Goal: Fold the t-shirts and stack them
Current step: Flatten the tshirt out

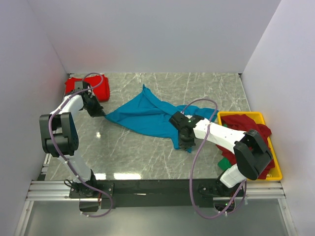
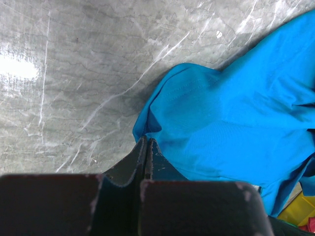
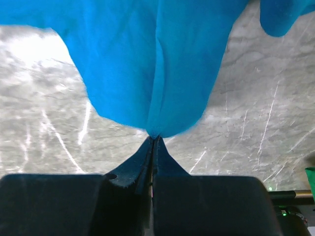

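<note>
A teal-blue t-shirt [image 1: 145,115] lies stretched across the middle of the table. My left gripper [image 1: 102,113] is shut on its left corner, seen in the left wrist view [image 2: 146,139] with blue cloth [image 2: 231,118] at the tips. My right gripper [image 1: 184,146] is shut on its right lower edge; in the right wrist view [image 3: 153,137] the cloth [image 3: 157,64] hangs pinched from the tips. A bright red folded t-shirt [image 1: 87,87] lies at the back left. Dark red [image 1: 248,124] and green [image 1: 224,163] t-shirts lie in the yellow tray [image 1: 275,162].
The yellow tray stands at the right edge of the marble table [image 1: 133,152]. White walls close in the left, back and right sides. A black rail [image 1: 157,187] runs along the near edge.
</note>
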Controlling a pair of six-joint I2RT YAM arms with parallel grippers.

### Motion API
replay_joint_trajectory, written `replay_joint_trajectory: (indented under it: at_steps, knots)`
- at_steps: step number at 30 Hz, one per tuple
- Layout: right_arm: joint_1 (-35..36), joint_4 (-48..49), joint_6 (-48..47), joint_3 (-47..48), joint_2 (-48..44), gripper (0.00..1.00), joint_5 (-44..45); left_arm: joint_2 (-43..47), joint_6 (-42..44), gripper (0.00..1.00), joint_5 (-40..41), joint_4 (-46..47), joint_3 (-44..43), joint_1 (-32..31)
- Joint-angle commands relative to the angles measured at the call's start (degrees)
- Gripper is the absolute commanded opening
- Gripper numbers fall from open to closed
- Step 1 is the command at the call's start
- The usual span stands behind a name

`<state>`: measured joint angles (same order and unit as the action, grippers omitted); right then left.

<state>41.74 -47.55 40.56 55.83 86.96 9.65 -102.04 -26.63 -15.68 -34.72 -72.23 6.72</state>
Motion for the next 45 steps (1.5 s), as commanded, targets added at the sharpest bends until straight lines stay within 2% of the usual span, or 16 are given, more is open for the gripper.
replay_joint_trajectory:
  at_steps: [1, 7, 11, 14, 16, 19, 22, 29, 36, 41, 45]
  knots:
    - [-0.5, -0.6, -1.1, -1.6, -2.0, 0.01, -0.8, 1.6, 1.0, 0.01, -0.5, 0.7, -0.1, 0.3]
    - [-1.9, 2.7, -2.0, -3.6, -1.4, 0.07, -2.7, 1.5, 0.9, 0.01, -0.9, 0.7, 0.0, 0.2]
    - [-2.5, 4.8, -1.0, -3.5, -1.6, 0.08, -3.5, 1.8, 0.9, 0.01, -0.6, 0.7, 0.1, 0.3]
    - [-3.2, 4.6, 0.1, -3.1, -1.6, 0.06, -2.6, 1.9, 0.9, 0.01, -0.7, 0.8, 0.3, 0.3]
    - [-3.7, 3.9, 1.1, -3.1, -1.7, 0.00, -1.6, 1.9, 0.9, 0.01, -0.6, 0.8, 0.3, 0.2]
    - [-5.0, 2.2, 2.1, -3.2, -3.0, 0.00, 0.5, 1.8, 0.6, 0.01, -0.8, 0.6, -0.3, 0.4]
    - [-7.8, 1.6, 2.1, -3.0, -6.1, 0.00, 1.0, 1.4, -0.1, 0.01, -1.8, 0.6, -1.9, 0.4]
    - [-19.5, 2.6, -2.8, 0.1, -13.2, 0.00, -2.3, 0.0, -3.9, 0.01, -4.4, 0.9, -7.0, 0.3]
    - [-24.7, 2.9, -9.6, 10.1, -14.1, 0.00, -4.9, 0.3, -6.8, 0.01, -8.0, 3.7, -13.0, 0.1]
    - [-29.4, 2.8, -12.2, 19.8, -12.8, 0.00, -7.5, -0.6, -8.9, 0.01, -10.1, 3.9, -23.0, 0.1]
    - [-32.2, 3.0, -14.4, 32.0, -10.3, 0.00, -9.0, -1.8, -12.0, 0.01, -9.8, 4.8, -32.3, 0.3]
